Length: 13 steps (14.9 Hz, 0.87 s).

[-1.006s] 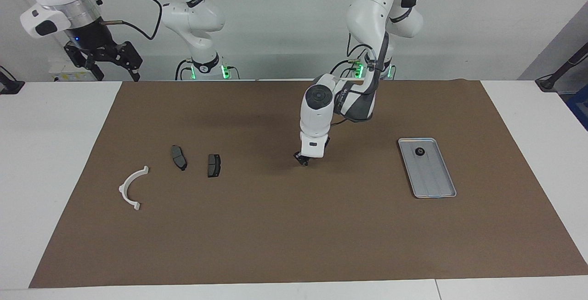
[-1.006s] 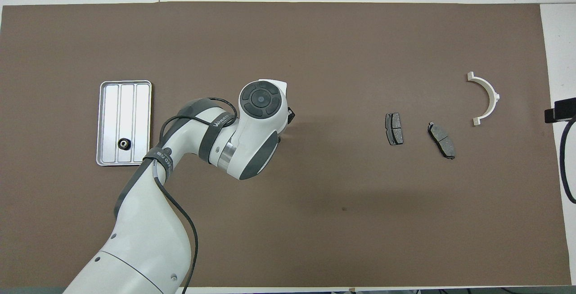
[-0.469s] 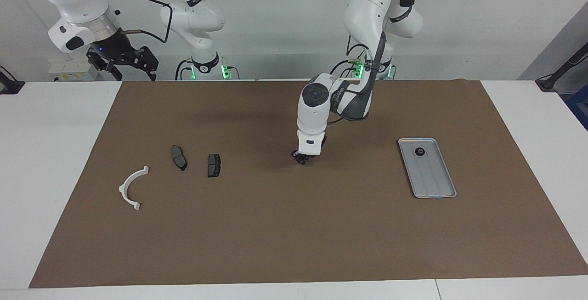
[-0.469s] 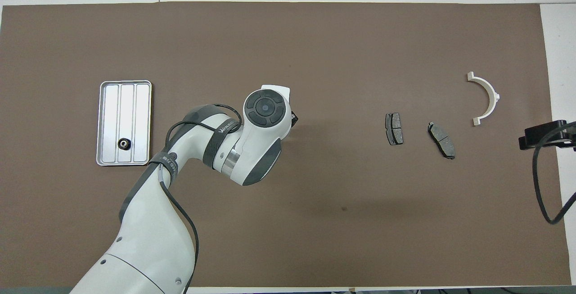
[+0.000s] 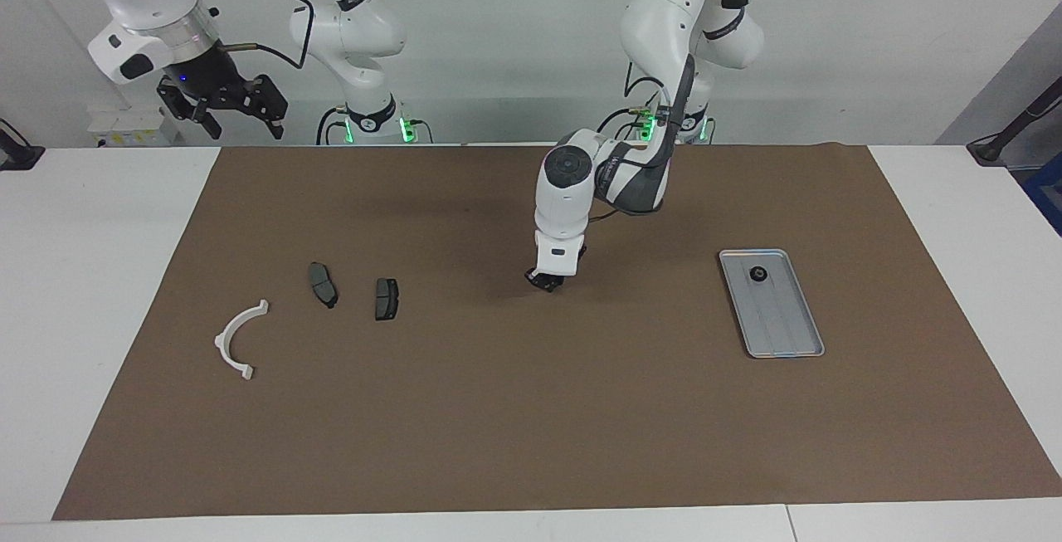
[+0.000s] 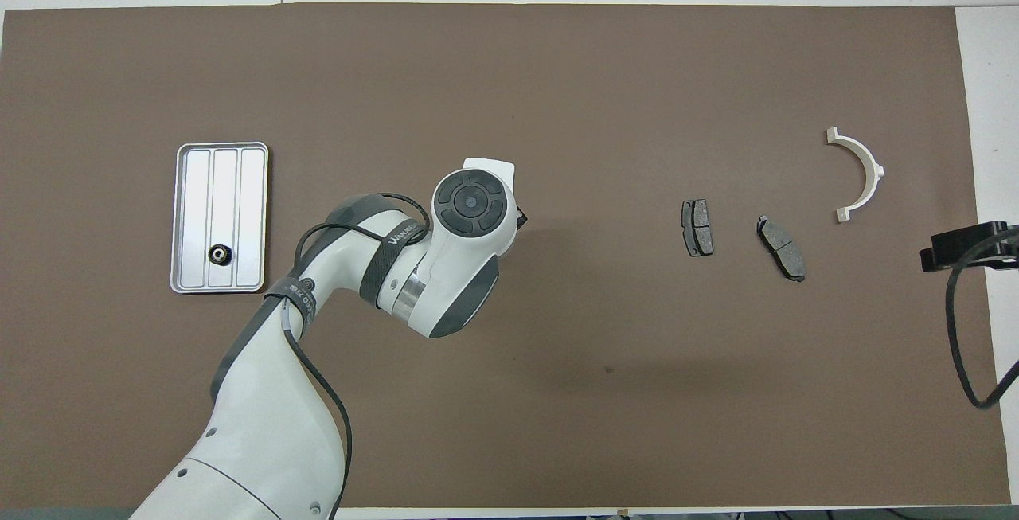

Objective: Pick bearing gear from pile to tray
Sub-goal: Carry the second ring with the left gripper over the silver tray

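My left gripper (image 5: 543,280) is down at the brown mat's middle, closed on something; I cannot see what is between its tips. In the overhead view its own wrist covers it, and only a black edge of the left gripper (image 6: 521,217) shows. The silver tray (image 5: 784,326) (image 6: 239,185) lies toward the left arm's end, with one small black bearing gear (image 5: 757,274) (image 6: 218,254) in it. The pile consists of a white half-ring bracket (image 5: 241,339) (image 6: 858,173) and two dark brake pads (image 5: 323,284) (image 5: 386,299). My right gripper (image 5: 222,106) hangs open, high over the table's edge at its own end.
The brake pads (image 6: 697,227) (image 6: 781,248) lie on the brown mat (image 5: 531,409) between the left gripper and the bracket. White table shows around the mat. The right arm's black cable hangs at the mat's edge (image 6: 959,329).
My left gripper has closed and shifted slightly toward the robots. The right arm has swung its gripper a little toward the table's middle.
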### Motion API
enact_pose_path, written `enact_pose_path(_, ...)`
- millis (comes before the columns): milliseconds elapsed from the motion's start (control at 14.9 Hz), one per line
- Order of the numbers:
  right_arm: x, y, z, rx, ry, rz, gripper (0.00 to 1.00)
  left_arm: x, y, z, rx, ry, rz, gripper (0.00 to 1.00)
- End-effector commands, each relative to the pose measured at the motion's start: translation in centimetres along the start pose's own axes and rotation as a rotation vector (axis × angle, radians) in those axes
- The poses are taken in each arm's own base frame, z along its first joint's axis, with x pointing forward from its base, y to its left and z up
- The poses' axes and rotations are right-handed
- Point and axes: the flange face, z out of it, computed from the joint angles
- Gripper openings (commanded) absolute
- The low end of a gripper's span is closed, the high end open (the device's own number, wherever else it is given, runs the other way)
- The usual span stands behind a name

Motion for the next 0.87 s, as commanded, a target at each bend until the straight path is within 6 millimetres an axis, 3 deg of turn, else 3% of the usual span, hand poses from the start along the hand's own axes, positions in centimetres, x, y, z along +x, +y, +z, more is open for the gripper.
enact_pose_path(0, -0.3, 0.6, 0.2, -0.007, 0.015, -0.001, 1.0, 1.8, -0.6, -2.8, 0.053, 0.001, -0.03, 0.0)
enact_pose_path(134, -0.4, 1.0, 0.5, -0.038, 0.01, 0.005, 1.0, 4.9, -2.6, -4.9, 0.055, 0.002, -0.037, 0.0)
enact_pose_path(402, -0.2, 0.9, 0.8, -0.077, 0.012, -0.002, 1.0, 13.3, -10.7, -9.4, 0.031, -0.006, 0.065, 0.0)
enact_pose_path(670, -0.2, 1.0, 1.1, -0.075, 0.015, -0.002, 1.0, 23.8, -19.6, -9.9, 0.018, -0.01, 0.197, 0.0)
enact_pose_path(804, -0.1, 1.0, 1.2, -0.075, 0.015, -0.001, 1.0, 27.9, -23.8, -9.9, 0.005, 0.005, 0.258, 0.0)
